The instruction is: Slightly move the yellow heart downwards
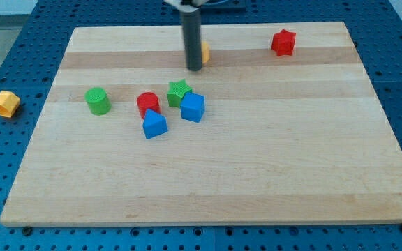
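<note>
The yellow heart (204,51) lies near the view's top centre of the wooden board (257,167), mostly hidden behind my rod; only its right edge shows. My tip (194,68) rests on the board just left of and slightly below the heart, touching or nearly touching it.
A red star (283,42) sits at the top right. Below my tip is a cluster: green star (179,92), blue cube (193,107), red cylinder (147,104), blue triangle (154,125). A green cylinder (98,101) stands at the left. A yellow block (6,104) lies off the board's left.
</note>
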